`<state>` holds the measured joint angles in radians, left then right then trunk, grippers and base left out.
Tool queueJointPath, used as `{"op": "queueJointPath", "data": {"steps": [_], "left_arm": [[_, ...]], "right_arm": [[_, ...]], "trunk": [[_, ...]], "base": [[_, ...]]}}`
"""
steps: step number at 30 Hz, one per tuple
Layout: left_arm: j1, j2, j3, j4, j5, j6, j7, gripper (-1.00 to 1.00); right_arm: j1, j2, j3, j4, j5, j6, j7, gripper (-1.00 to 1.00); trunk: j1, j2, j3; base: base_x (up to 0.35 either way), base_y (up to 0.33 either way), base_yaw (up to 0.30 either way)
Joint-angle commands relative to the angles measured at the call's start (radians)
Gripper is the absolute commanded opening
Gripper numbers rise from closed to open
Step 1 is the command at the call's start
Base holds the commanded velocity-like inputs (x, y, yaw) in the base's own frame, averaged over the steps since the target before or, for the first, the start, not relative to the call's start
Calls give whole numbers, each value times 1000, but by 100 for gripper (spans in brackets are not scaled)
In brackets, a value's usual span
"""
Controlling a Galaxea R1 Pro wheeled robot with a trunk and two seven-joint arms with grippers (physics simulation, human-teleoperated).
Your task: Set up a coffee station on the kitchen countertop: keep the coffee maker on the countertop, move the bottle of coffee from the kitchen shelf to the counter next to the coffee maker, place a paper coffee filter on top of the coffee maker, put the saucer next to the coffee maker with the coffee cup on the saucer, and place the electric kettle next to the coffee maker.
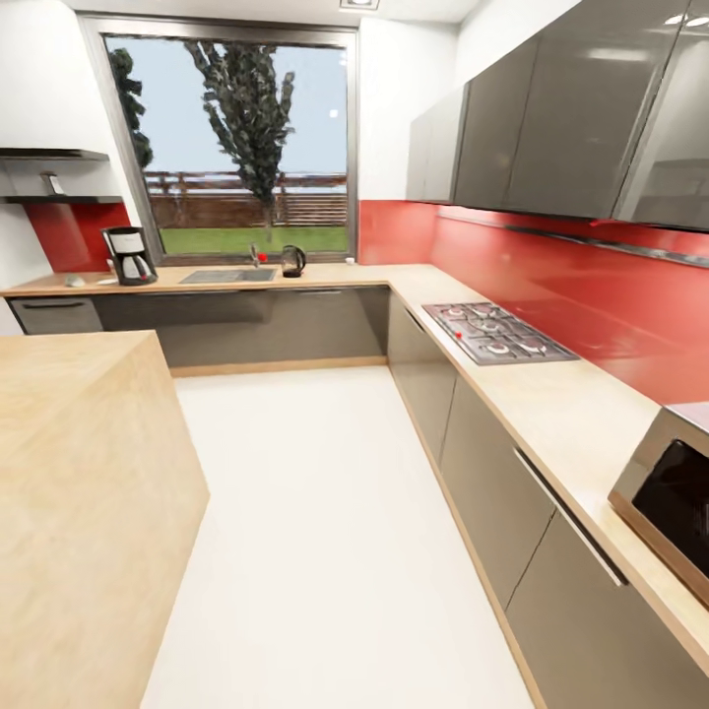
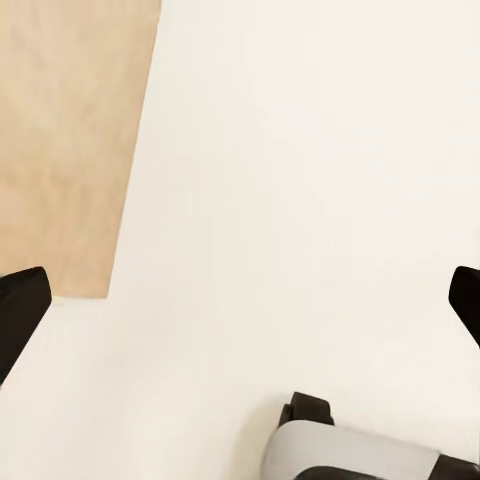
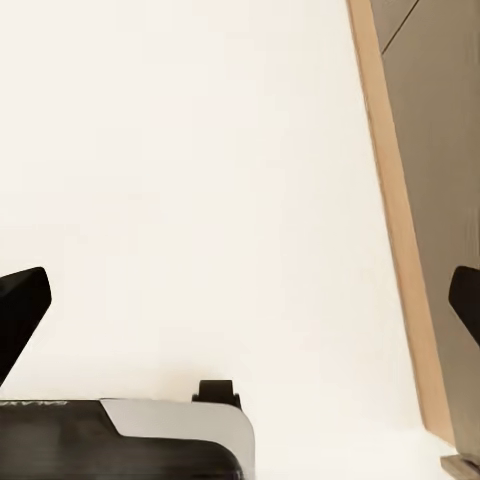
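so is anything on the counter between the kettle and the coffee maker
Yes: the sink and its tap lie in the countertop between the electric kettle and the coffee maker. Lifted over them, nothing else visible blocks the way.

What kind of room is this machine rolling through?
A home kitchen, by the look of it: a gas hob set in the long countertop, a sink under the window, and a coffee maker at the far end.
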<state>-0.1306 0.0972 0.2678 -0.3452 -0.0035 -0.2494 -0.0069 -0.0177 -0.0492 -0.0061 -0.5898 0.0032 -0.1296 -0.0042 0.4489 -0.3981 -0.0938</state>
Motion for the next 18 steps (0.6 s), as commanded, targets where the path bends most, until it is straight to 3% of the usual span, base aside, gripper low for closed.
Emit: {"op": "queueJointPath", "data": {"steps": [1,18], "left_arm": [[-1,0,2,2,-1,-4,-1,100],[2,7,2,2,-2,-4,-1,100]], "right_arm": [[-1,0,0,6,0,-5,0,100],[-1,0,-1,9,-3,-12,7,100]], "trunk": [[1,-2,-2],[1,-2,-3]], "base": [[335,0,0],[336,-8,11]]}}
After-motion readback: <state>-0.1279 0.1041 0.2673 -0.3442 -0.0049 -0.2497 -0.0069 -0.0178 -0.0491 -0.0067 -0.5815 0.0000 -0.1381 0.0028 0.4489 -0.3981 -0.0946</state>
